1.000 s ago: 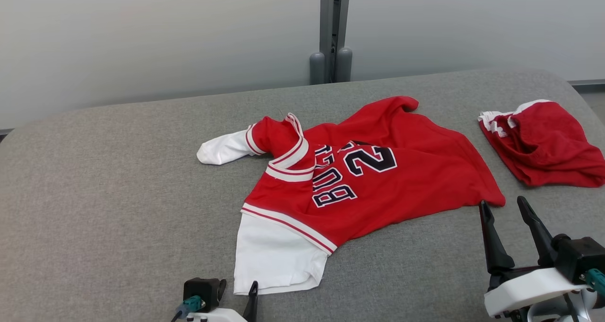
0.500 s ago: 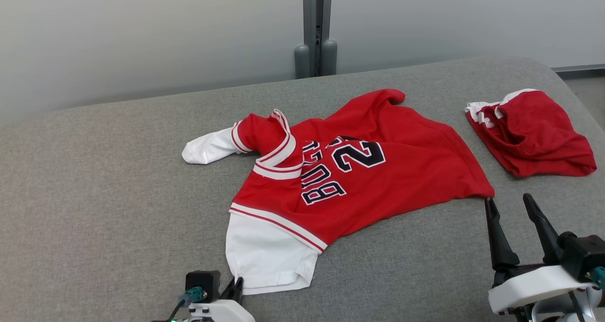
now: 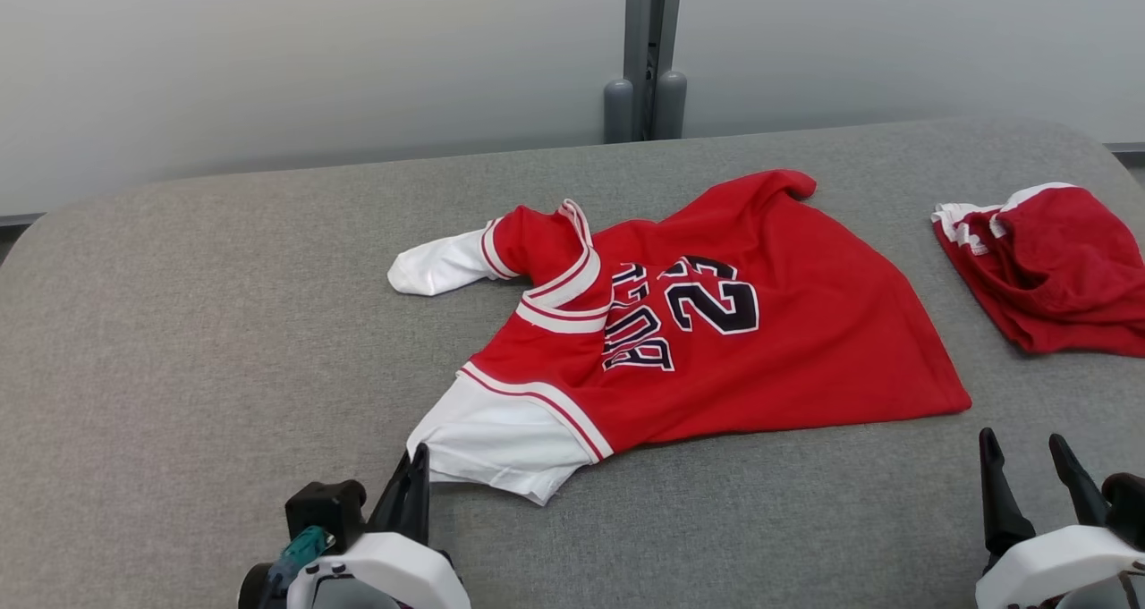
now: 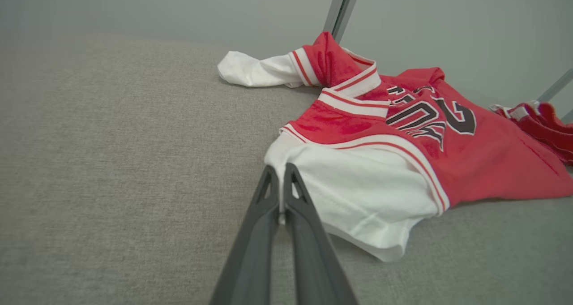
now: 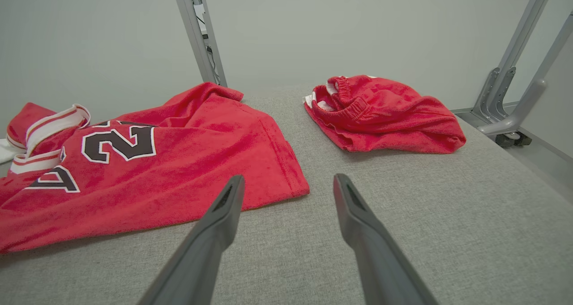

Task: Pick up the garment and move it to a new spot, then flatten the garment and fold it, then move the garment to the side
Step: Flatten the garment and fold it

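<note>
The garment [image 3: 716, 350] is a red jersey with white sleeves and the number 23, lying rumpled in the middle of the grey padded table [image 3: 179, 323]. My left gripper [image 3: 416, 459] is shut on the edge of its near white sleeve [image 3: 501, 435]. The left wrist view shows the fingers [image 4: 268, 206] pressed together with white cloth [image 4: 358, 188] pinched between them. My right gripper [image 3: 1026, 446] stands open over bare table, just in front of the jersey's right hem corner [image 5: 286, 179], and holds nothing [image 5: 288, 182].
A second red piece, crumpled shorts [image 3: 1047, 269] with a white-striped waistband, lies at the table's far right [image 5: 385, 112]. A grey metal post [image 3: 646, 54] stands behind the table. The table's rounded right edge drops off beyond the shorts.
My left gripper has closed on the near white sleeve and drawn it up and left, bunching it. The right gripper has stayed open. The head view has shifted.
</note>
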You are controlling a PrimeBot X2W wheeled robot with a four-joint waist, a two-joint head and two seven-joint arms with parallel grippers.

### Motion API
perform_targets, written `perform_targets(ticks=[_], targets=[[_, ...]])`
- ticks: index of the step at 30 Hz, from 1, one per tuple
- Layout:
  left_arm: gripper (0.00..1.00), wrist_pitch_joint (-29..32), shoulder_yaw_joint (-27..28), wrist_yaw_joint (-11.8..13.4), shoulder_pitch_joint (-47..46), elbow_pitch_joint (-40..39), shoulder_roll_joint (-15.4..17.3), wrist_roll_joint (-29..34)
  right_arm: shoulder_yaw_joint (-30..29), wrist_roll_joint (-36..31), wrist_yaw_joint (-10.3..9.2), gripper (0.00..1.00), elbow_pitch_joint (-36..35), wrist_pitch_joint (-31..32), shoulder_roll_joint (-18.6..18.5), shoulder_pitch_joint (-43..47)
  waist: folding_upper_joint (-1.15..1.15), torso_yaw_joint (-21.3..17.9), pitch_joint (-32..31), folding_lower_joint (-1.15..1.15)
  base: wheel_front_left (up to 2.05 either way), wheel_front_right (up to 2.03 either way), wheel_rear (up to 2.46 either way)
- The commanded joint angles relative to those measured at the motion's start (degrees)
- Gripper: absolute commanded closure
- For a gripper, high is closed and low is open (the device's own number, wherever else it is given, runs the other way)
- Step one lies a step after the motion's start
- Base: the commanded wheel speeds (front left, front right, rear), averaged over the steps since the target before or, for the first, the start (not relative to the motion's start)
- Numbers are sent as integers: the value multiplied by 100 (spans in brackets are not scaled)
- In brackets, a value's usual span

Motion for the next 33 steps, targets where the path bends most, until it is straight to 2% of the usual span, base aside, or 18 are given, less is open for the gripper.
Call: perform_targets(ticks=[1, 8, 13, 21, 22, 28, 30, 31, 33], targets=[[100, -30, 58, 59, 102, -148, 73, -19, -29, 26, 1, 0, 92, 35, -22, -64, 0, 57, 22, 0, 0, 0, 0], [100, 40, 231, 377, 549, -1272, 350, -2, -151, 59, 1, 0, 714, 25, -26, -270, 0, 271, 101, 0, 0, 0, 0], [100, 202, 210, 540, 740, -1770, 458, 37, -291, 50, 1, 0, 1229, 110, -25, -635, 0, 411, 186, 0, 0, 0, 0], [100, 257, 121, 608, 764, -1984, 407, 55, -166, -191, 1, 0, 2009, 402, -34, -1241, 0, 529, 316, 0, 0, 0, 0], [100, 233, 109, 610, 733, -1987, 388, 41, -153, -323, 1, 0, 2315, 464, -48, -1431, 0, 549, 361, 0, 0, 0, 0], [100, 197, 113, 608, 664, -1949, 384, 20, -209, -554, 1, 0, 2772, 578, -61, -1636, 0, 589, 419, 0, 0, 0, 0], [100, 183, 120, 615, 657, -1935, 379, 7, -192, -575, 1, 43, 2895, 561, -51, -1682, 0, 595, 426, 0, 0, 0, 0], [100, 171, 121, 615, 658, -1931, 377, 7, -175, -584, 0, 55, 2947, 561, -50, -1701, 0, 596, 427, 0, 0, 0, 0], [100, 154, 119, 604, 655, -1923, 379, -7, -118, -551, 0, 72, 3045, 567, -45, -1737, 0, 594, 423, 0, 0, 0, 0]])
